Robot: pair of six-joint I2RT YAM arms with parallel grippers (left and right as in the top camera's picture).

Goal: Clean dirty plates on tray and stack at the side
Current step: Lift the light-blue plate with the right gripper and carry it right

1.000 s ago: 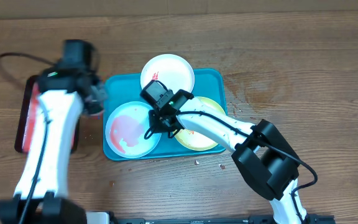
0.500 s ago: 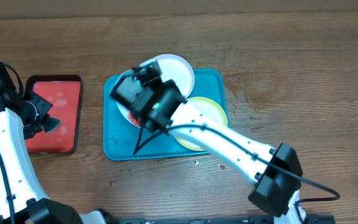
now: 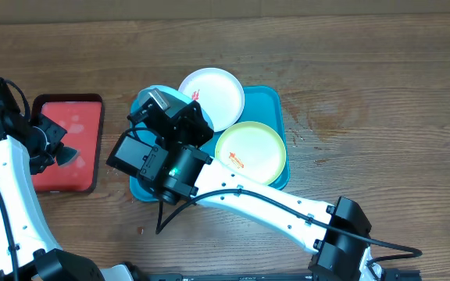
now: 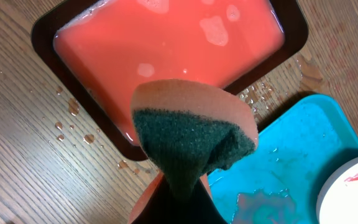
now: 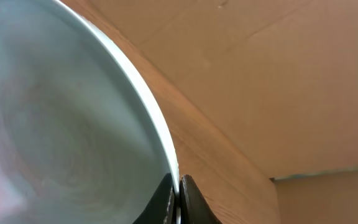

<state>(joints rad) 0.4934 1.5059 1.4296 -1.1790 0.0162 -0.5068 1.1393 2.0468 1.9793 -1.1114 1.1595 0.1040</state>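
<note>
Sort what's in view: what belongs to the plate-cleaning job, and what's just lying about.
Job: blue tray, white plate, yellow-green plate, pale blue plate gripped at its rim, sponge, probably the black tray of pinkish-red liquid.
Lying about: water drops, crumbs, cardboard behind.

Surface (image 3: pixel 381 70): matt wood grain. Tray (image 4: pixel 303 149): glossy wet teal plastic. Sponge (image 4: pixel 191 143): rough green scouring fibre on smooth orange foam.
</note>
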